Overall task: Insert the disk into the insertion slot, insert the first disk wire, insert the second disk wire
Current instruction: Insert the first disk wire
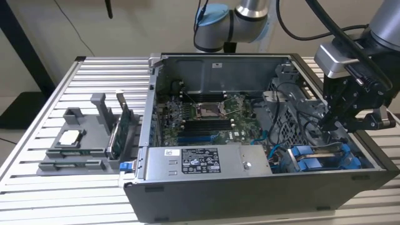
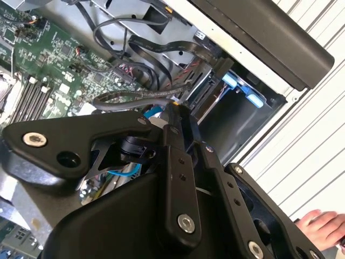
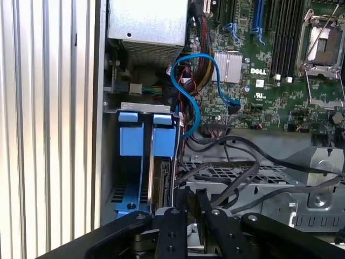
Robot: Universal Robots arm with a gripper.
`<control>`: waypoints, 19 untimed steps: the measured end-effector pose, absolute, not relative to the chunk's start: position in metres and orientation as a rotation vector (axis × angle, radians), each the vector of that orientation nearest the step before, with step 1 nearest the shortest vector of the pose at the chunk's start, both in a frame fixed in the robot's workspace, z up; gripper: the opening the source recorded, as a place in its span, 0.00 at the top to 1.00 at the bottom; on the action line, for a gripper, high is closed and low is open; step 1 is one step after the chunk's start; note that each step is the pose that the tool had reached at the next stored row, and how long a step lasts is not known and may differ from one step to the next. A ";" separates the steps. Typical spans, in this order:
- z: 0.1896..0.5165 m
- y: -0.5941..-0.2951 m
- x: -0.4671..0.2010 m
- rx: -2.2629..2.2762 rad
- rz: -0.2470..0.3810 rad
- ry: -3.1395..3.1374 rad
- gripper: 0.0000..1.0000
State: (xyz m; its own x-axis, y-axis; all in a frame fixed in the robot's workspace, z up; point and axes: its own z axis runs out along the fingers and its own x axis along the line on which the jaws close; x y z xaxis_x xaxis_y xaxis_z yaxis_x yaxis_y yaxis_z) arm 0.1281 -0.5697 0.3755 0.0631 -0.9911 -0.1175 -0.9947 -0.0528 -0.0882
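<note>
Blue plastic frames the disk [image 3: 161,181], which stands on edge in its bay slot inside the open computer case [image 1: 250,197], just below and ahead of the gripper [image 3: 191,197]. The gripper's fingers look pressed together beside the end of a dark cable [image 2: 135,97]; whether they pinch it I cannot tell. The drive is probably stiff, fairly heavy and sensitive to shock, so it is best taken by its carrier tab [image 3: 164,137]. Loose wires crowd one side of the tool. The case sits on a slatted aluminium table [image 1: 75,84], grooved but level. A person's hand [image 2: 321,221] rests behind the gripper.
</note>
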 end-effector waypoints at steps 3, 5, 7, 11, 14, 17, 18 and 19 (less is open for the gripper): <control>0.375 -0.570 0.128 -2.179 0.038 2.056 0.81; 0.375 -0.570 0.128 -2.179 0.038 2.056 0.81; 0.375 -0.570 0.128 -2.179 0.038 2.056 0.81; 0.375 -0.570 0.128 -2.182 0.033 2.058 0.81; 0.375 -0.570 0.128 -2.190 0.018 2.064 0.81; 0.374 -0.570 0.128 -2.201 -0.001 2.073 0.81; 0.374 -0.570 0.128 -2.204 -0.006 2.075 0.81; 0.374 -0.570 0.128 -2.206 -0.009 2.077 0.81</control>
